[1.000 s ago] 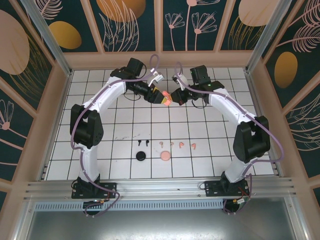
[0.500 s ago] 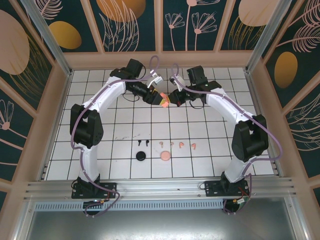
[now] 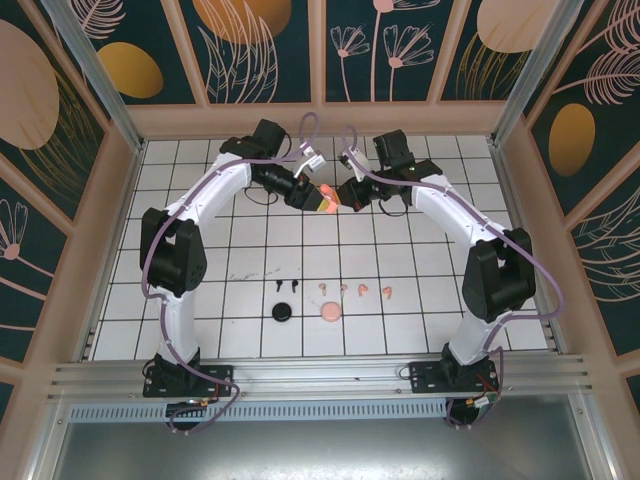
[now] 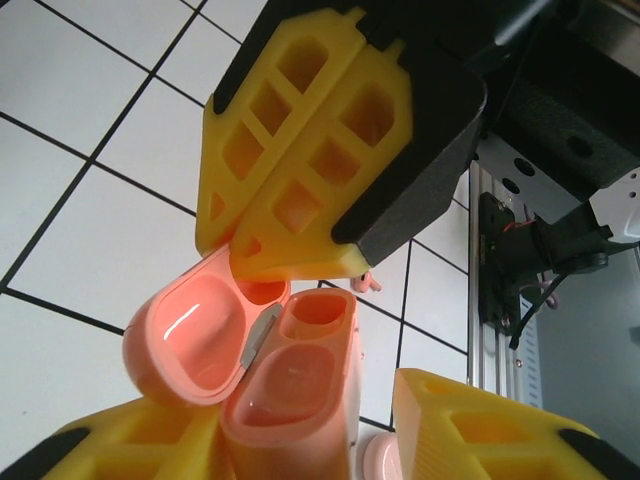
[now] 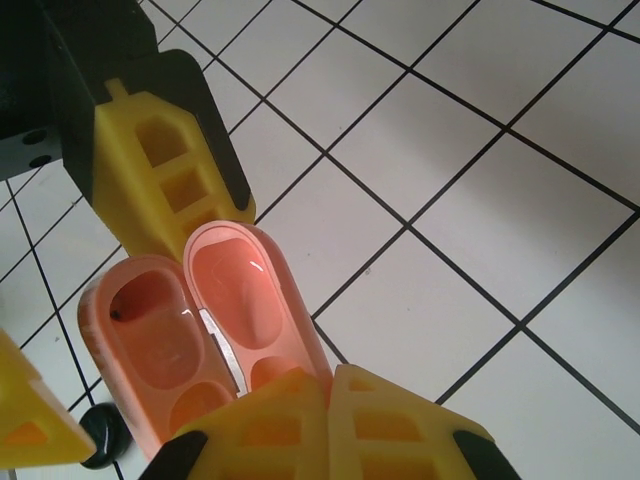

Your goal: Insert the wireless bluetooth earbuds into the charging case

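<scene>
Charging case (image 4: 300,395), glossy coral-pink, lid (image 4: 195,340) open, sits between left gripper's closing fingers; right gripper (image 4: 275,262), closed, touches lid.

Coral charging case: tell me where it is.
Top view: the case sits lid-open over the table's far middle, between the left gripper and right gripper.

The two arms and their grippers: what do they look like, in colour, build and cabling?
Both the left arm and the right arm have white links with bulky black joints, and a purple cable loops along each. The left gripper and the right gripper have black bodies carrying wedge-shaped yellow fingers moulded with rectangular recesses. No markings are legible.
</scene>
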